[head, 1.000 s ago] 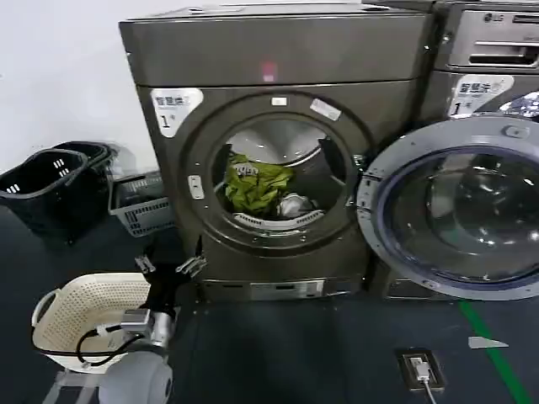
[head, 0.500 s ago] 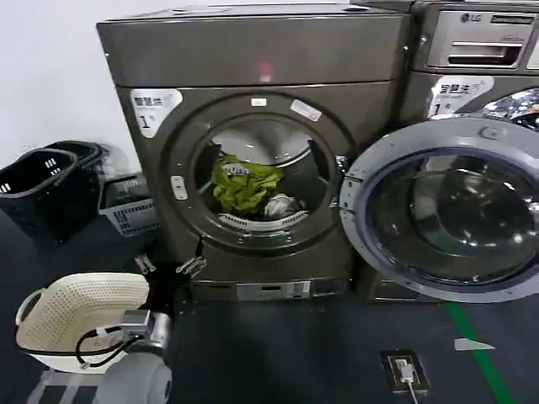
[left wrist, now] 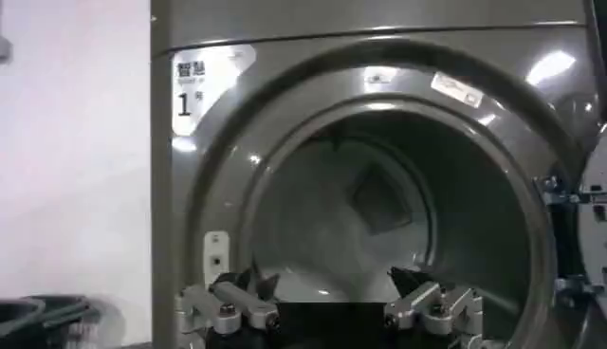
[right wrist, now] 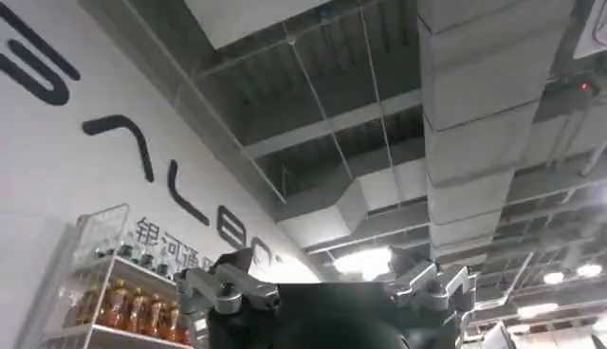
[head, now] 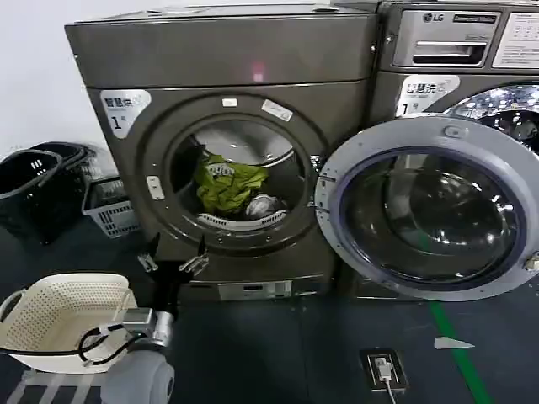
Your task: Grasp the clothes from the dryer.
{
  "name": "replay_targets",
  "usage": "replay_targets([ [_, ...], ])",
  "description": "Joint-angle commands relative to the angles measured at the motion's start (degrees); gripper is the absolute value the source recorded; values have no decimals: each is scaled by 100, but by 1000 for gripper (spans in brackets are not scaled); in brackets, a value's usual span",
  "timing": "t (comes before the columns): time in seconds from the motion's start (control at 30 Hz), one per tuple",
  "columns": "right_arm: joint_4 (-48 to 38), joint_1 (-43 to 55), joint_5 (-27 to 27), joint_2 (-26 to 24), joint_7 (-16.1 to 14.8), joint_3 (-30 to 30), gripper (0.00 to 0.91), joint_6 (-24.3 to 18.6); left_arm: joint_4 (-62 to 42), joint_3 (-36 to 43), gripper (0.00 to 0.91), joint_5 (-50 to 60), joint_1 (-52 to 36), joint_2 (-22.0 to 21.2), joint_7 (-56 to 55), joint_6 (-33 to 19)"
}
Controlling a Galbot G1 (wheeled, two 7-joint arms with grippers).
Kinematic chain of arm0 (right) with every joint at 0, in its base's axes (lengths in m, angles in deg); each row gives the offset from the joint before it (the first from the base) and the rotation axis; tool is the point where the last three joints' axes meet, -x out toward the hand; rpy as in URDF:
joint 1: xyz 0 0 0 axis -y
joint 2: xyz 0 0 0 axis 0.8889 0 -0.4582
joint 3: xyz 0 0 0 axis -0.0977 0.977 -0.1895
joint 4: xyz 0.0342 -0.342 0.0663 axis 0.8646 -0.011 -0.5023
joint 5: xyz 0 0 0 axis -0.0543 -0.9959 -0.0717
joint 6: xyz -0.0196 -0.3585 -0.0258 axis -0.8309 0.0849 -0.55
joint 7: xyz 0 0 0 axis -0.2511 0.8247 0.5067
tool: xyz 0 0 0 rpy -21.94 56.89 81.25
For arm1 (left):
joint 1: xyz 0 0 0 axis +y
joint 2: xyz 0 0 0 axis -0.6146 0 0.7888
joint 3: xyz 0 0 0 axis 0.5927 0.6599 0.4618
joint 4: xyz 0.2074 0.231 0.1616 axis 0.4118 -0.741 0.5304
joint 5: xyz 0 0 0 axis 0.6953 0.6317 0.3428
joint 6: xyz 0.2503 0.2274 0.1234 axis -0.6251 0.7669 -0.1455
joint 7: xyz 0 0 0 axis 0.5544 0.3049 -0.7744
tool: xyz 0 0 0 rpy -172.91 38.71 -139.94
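A dark floor (head: 278,353) runs up to a white wall, where the dryer (head: 227,59) stands with its round door (head: 425,206) swung wide to the right, in front of the grey LG machine (head: 459,42) beside it. The left gripper (head: 174,263) hangs low before the dryer's front, below the porthole rim, its fingers (left wrist: 223,303) spread apart and holding nothing. Above and beyond the fingers, inside the drum, lie the clothes (head: 226,181): a lime-green garment heaped toward the left of the opening, with a pale grey one (head: 263,204) just beside it on the right, touching it. Nothing lies between the fingers and the open porthole. To the left of the fingers sits a cream basket (head: 63,316) on the floor; farther back against the wall stand dark baskets (head: 38,181) and a grey crate (head: 109,210). The right gripper (right wrist: 327,289) points up at a ceiling with ducts, its fingers spread and empty.
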Motion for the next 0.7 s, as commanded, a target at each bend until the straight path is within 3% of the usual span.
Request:
replay_targets([
  [0.03, 11, 7, 5, 6, -2, 7, 907, -3, 9, -3, 907, 13, 26, -5, 13, 16],
  [0.7, 70, -91, 239, 8, -19, -132, 907, -239, 97, 67, 907, 19, 121, 0, 136, -57],
])
